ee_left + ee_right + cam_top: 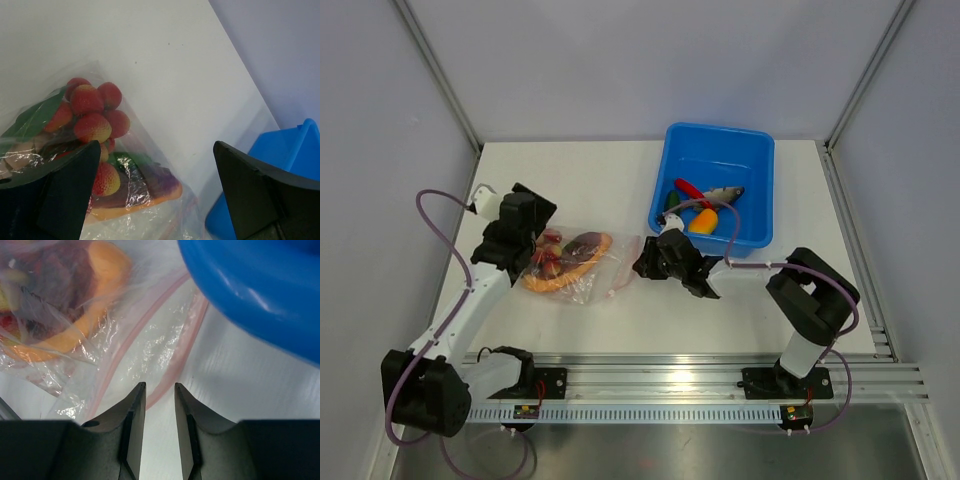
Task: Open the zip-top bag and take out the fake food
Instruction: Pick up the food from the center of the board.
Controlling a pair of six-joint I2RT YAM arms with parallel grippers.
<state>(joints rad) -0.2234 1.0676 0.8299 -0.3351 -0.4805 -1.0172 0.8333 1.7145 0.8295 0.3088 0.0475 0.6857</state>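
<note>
The zip-top bag [582, 268] lies on the white table between the arms, clear and crinkled, its pink zipper strip [181, 346] towards the right. Inside it are a red grape bunch [92, 107] and an orange-rimmed purple piece [150, 192]. My left gripper [533, 247] is wide open over the bag's left end, its fingers [60, 195] on either side of the food. My right gripper [160, 386] is low at the bag's right edge, jaws a narrow gap apart, with the strip's end just ahead of the tips and nothing held.
A blue tub [665, 170] stands at the back right, close behind my right gripper [646, 262]. It holds a grey fish [725, 193], a red pepper [688, 188], an orange piece [704, 221] and a green cucumber [672, 200]. Frame walls surround the table.
</note>
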